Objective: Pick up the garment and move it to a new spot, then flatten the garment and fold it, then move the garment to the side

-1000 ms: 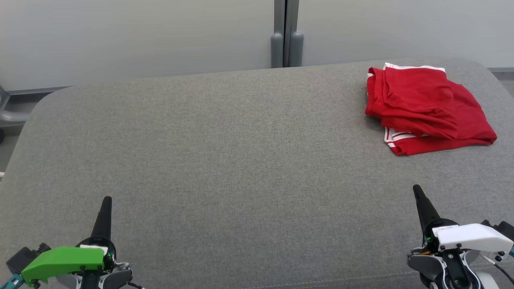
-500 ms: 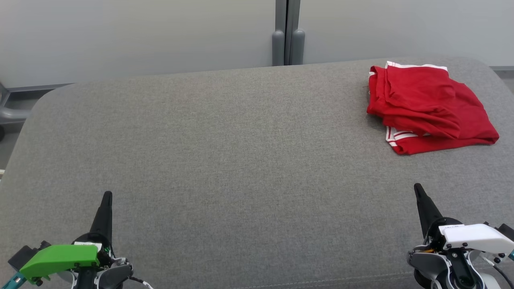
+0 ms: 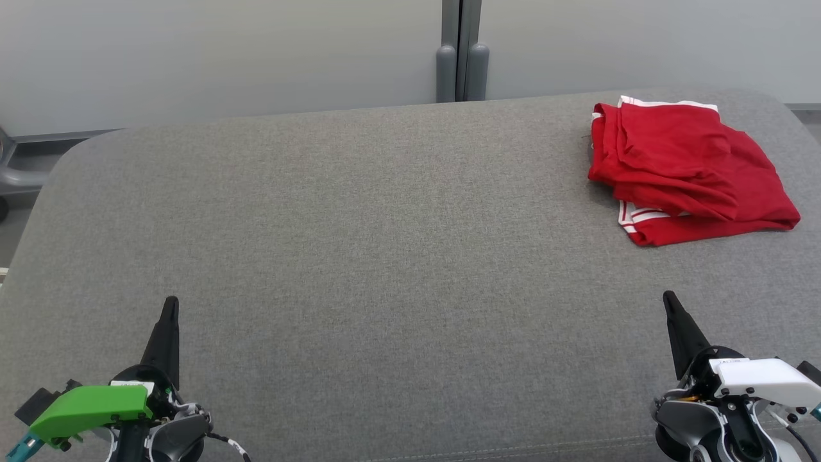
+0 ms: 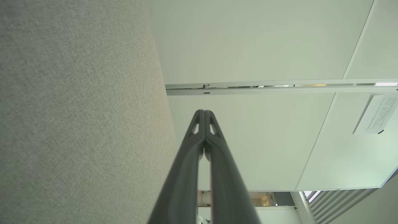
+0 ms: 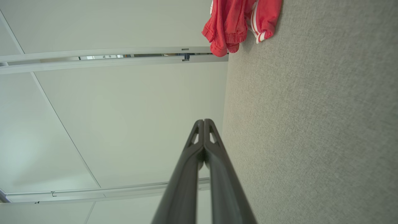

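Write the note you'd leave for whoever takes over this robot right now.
Left gripper: shut, empty, at the near left edge.
Right gripper: shut, empty, at the near right edge.
Red garment: roughly folded, at the far right of the grey padded surface, apart from both grippers.
Done, by the look of it: folding and moving aside.
Left: probably nothing, unless the fold needs tidying.

- The head camera is looking forward and down onto the grey surface (image 3: 385, 224) from above its near edge, taking in most of its width and the wall panels (image 3: 224, 58) behind.
- The left wrist camera is lying rolled sideways, low and close, looking along the left claw (image 4: 204, 112) toward the wall, the surface running down its left.
- The right wrist camera is doing likewise along the right claw (image 5: 203, 121), surface on its right.
- Head and right wrist views are both catching the red garment (image 3: 680, 160).
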Tool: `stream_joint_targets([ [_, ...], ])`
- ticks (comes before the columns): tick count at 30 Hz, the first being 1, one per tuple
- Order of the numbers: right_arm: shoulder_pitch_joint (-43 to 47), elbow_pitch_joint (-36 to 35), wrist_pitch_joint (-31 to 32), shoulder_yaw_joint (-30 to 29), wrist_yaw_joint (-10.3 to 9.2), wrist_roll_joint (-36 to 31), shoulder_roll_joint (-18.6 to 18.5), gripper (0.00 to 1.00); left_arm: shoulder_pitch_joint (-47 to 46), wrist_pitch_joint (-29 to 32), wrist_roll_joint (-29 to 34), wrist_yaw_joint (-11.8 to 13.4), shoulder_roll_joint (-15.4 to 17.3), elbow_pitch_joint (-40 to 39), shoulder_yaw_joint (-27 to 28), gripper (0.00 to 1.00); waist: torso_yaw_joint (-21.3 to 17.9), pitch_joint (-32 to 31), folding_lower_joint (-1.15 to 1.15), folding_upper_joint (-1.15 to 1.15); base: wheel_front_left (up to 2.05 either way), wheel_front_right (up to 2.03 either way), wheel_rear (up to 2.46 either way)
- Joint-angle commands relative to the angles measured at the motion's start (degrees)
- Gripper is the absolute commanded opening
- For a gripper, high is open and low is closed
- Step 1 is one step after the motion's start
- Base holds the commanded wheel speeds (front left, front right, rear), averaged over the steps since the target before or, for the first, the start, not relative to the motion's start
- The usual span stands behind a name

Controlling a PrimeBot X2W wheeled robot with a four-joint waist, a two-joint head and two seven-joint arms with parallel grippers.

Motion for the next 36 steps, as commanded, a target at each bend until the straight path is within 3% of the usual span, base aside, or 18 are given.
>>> stream_joint_targets([
  [1, 0.6, -0.3, 0.2, -0.1, 0.02, 0.3, 0.0, 0.0, -0.7, 0.3, 0.1, -0.4, 0.0, 0.1, 0.3, 0.0, 0.0, 0.0, 0.0, 0.0, 0.0, 0.0, 0.0],
  [36, 0.6, -0.3, 0.1, 0.0, 0.02, 0.4, 0.0, 0.0, -0.7, 0.2, 0.0, -0.3, 0.0, 0.1, 0.2, 0.0, 0.0, 0.0, 0.0, 0.0, 0.0, 0.0, 0.0],
])
